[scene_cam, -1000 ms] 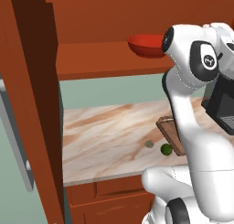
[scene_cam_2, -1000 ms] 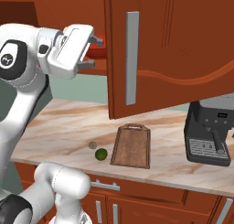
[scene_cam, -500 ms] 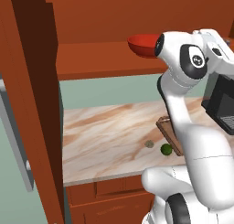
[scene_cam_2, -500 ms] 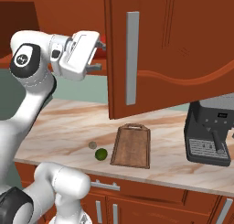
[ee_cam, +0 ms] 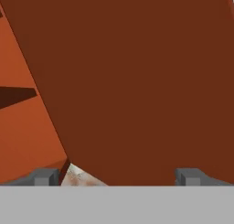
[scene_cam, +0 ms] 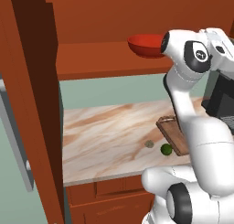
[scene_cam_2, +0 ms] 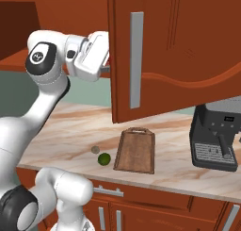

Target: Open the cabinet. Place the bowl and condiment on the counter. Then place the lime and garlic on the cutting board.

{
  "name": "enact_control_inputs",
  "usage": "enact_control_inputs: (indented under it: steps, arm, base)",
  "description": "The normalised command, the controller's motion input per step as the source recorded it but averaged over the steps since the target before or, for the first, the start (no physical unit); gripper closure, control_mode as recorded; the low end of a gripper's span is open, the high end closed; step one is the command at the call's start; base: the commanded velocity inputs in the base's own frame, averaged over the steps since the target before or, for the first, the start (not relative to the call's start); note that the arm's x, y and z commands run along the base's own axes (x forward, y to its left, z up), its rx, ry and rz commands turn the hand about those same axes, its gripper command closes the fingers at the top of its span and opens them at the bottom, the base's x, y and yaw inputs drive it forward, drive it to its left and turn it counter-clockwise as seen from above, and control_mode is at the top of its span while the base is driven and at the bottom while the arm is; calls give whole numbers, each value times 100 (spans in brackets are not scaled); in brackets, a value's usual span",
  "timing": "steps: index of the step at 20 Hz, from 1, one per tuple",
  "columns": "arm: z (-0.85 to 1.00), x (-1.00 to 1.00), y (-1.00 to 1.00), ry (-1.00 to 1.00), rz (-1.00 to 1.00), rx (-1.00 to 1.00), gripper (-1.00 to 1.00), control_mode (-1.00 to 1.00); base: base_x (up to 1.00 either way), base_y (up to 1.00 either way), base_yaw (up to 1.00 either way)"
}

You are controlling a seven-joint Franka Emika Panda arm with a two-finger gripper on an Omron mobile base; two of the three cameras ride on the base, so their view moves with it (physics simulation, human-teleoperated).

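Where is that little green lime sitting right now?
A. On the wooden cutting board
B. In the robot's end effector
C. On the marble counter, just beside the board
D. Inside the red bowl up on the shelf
C: the lime rests on the counter, just left of the cutting board and not on it, with the garlic close by.

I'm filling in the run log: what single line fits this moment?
stage: cabinet open | end effector: open, empty, facing door | bowl: on shelf | lime, garlic: on counter beside cutting board
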Motion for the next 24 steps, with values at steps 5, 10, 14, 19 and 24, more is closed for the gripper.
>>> enact_control_inputs:
  steps: [5,10,14,19,24]
  arm:
    - [-6,13,-25,0,-9,0,-100,-100]
    - [0,0,-49,0,-13,0,-100,-100]
    - [0,0,-64,1,-16,0,-100,-100]
    - [0,-9,-65,3,-18,0,-100,-100]
    - [0,-27,-64,4,-17,0,-100,-100]
  base:
    - [0,0,0]
    - [0,0,0]
    - [0,0,0]
    - [0,0,0]
    - [0,0,0]
